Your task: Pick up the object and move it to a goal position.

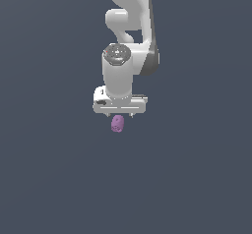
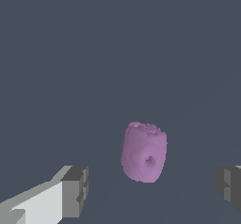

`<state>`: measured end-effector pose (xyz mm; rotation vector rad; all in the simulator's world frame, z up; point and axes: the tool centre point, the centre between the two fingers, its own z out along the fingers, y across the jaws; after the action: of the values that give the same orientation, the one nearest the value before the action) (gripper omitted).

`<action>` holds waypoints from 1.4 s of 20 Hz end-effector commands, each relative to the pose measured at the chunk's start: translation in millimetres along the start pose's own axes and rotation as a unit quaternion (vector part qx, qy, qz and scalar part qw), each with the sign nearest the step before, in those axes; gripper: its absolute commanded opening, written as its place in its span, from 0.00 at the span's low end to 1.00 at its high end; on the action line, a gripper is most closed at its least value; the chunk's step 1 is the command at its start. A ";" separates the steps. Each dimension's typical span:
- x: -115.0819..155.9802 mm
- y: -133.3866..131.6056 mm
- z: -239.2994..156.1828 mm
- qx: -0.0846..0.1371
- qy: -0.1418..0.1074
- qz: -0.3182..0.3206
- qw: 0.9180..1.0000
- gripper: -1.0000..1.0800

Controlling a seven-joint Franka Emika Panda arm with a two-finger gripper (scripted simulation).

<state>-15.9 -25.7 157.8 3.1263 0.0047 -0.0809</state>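
The object (image 1: 117, 124) is a small purple-pink bumpy lump lying on the flat dark grey surface, just below the white gripper (image 1: 119, 115) in the exterior view. In the wrist view the object (image 2: 144, 152) sits between the two grey fingertips (image 2: 75, 191), which stand wide apart on either side of it and do not touch it. The gripper (image 2: 153, 190) is open and holds nothing. Whether the fingers reach down to the object's height cannot be told.
The white arm (image 1: 129, 36) rises behind the gripper toward the top of the exterior view. Only the plain dark grey surface (image 1: 49, 169) surrounds the object on all sides.
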 end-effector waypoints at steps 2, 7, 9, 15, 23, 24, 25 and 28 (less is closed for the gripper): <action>-0.1 0.5 -0.1 0.000 0.000 0.001 1.000 0.96; -2.5 15.8 -4.6 0.006 -0.001 0.028 1.000 0.96; -3.5 21.4 -6.2 0.008 -0.002 0.037 0.999 0.96; -3.7 21.8 -5.8 0.008 -0.001 0.039 0.999 0.96; -8.1 20.5 10.5 0.009 0.005 0.048 0.999 0.96; -9.2 20.2 14.0 0.009 0.006 0.050 0.999 0.96; -10.4 19.9 17.8 0.009 0.008 0.052 0.999 0.96; -15.0 18.8 30.9 0.009 0.013 0.060 0.998 0.96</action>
<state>-29.5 -45.5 134.6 3.1369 -0.1729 -0.0457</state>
